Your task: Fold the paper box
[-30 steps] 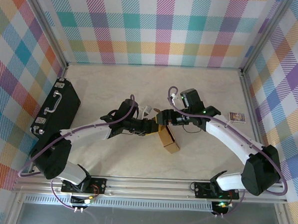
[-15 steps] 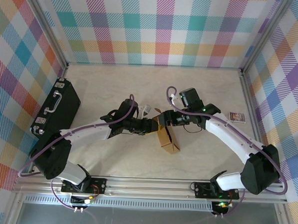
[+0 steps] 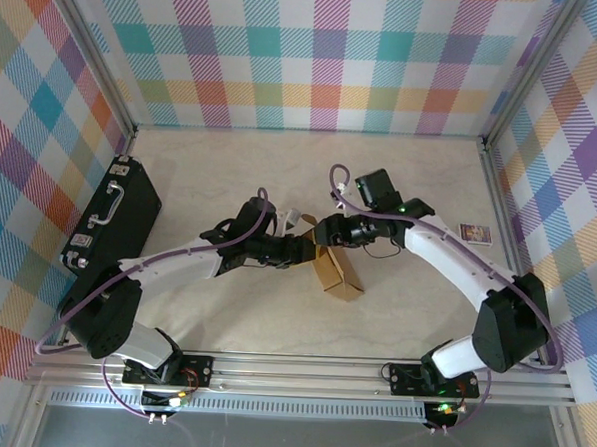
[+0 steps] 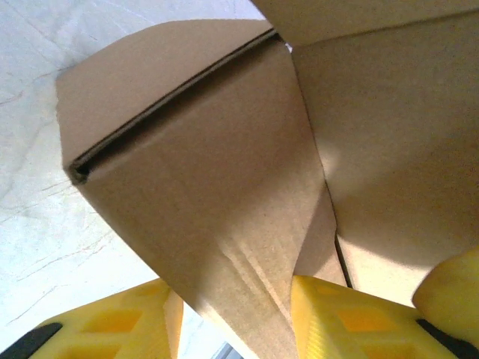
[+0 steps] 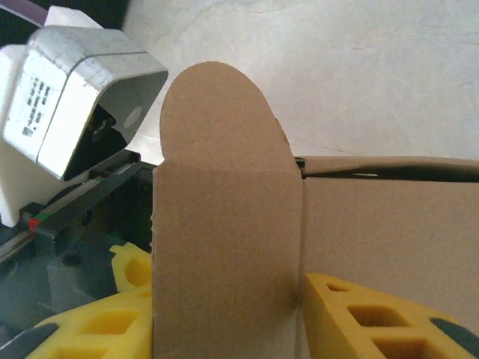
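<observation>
Two claws are on the plain brown corrugated cardboard paper box (image 3: pixel 338 274), which sits part-formed on the pale desk (image 3: pixel 231 170) near the middle, between my two arms and well apart from the black hard case with a handle (image 3: pixel 119 209) at the left edge.

My left claw (image 4: pixel 232 299) pinches a creased cardboard flap at the box's far end. The wedge of board runs down between the yellow pads (image 4: pixel 112 329), and that grip looks the same as a second ago.

The change is on the right. Over the last second my right claw (image 5: pixel 224 277) has drawn its jaws in from a wide spread and shifted slightly toward the left arm. It now clamps the rounded cardboard tab (image 5: pixel 217 134), which stands upright between its pads with no gap that I can see on either side. The box has also shifted a little across the desk under both grips.

I judge this to be the change from reaching to holding. With the body steadied on the left and the tab caught on the right, the tab can be bent over and tucked in. The fold itself is not yet made, and the soft board could buckle if I pull unevenly.
</observation>
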